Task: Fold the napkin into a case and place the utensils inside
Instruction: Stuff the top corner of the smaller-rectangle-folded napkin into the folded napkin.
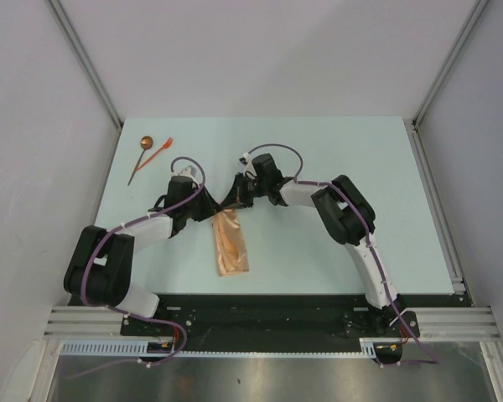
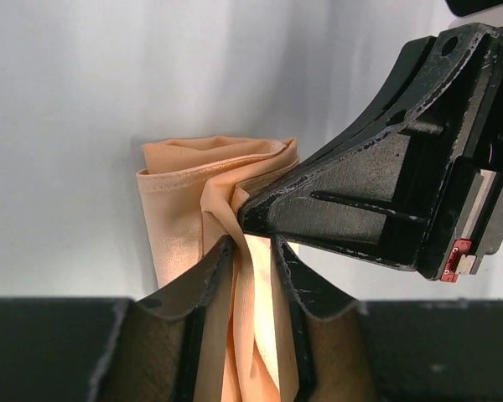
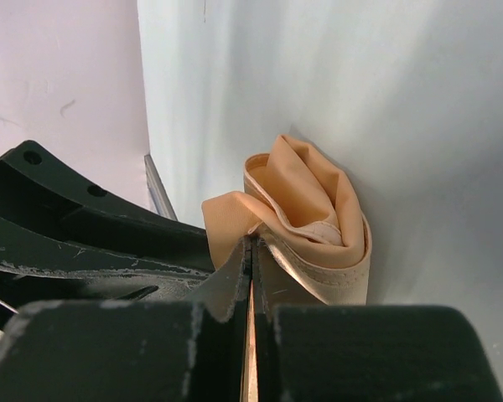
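Top external: napkin (image 1: pixel 231 244), folded into a narrow strip, is lying at frame centre on the table (image 1: pixel 335 151). Its upper end is bunching between left gripper (image 1: pixel 211 209) and right gripper (image 1: pixel 233 201). Spoon (image 1: pixel 141 157) and orange-red fork-like piece (image 1: pixel 158 151) are resting upper left, well apart from the cloth.

Left wrist: left gripper's fingers (image 2: pixel 210 280) are part open around a gathered fold of napkin, and right gripper's tip is meeting it from the right.

Right wrist: right gripper's fingers (image 3: pixel 230 280) are pinching together on a thin napkin edge.

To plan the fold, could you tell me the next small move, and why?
Probably close left pincer on the cloth and open right pincer to let go: right pincer pinches, and left pincer is still part open around, the far end of the napkin, a narrow flat strip.
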